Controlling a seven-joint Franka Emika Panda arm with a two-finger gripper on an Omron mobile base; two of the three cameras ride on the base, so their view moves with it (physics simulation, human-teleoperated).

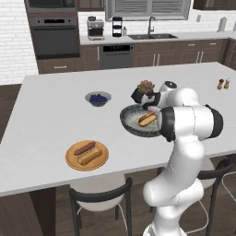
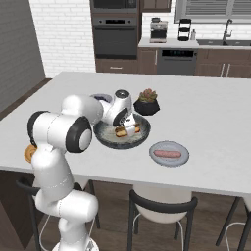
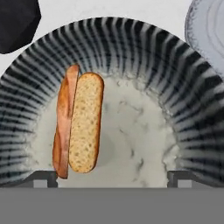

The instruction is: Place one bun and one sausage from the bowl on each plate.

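The wide, shallow dark grey bowl (image 1: pixel 130 120) with the pale speckled inside sits in the middle of the big white bench (image 1: pixel 50 115). One long golden-brown bread bun (image 3: pixel 85 121) lies in it, on its side, split open along its edge. The white robot arm (image 1: pixel 189 120) bends over from the near edge of the bench, and its hand points down into the bowl. The gripper (image 3: pixel 112 177) hangs just above the bowl's pale floor with its two dark tips spread wide and nothing between them. In the hand view the bun lies close by the one tip and reaches up and away from it. On the arm's left, near the front edge of the bench, the flat round orange-tan plate (image 1: pixel 72 160) holds a brown sausage (image 1: pixel 84 148) and a bun (image 1: pixel 90 156) side by side. On the arm's right, just beside the bowl, the flat round pale grey plate (image 2: pixel 169 145) holds one pink-brown sausage (image 2: pixel 167 154). Behind the big bowl stands a black pot with a green and pink plant (image 1: pixel 143 92), very near its rim. A small grey bowl of blueberries (image 1: pixel 97 98) sits further left of the pot. Two little brown shakers (image 1: pixel 223 84) stand far off near the right end of the bench.
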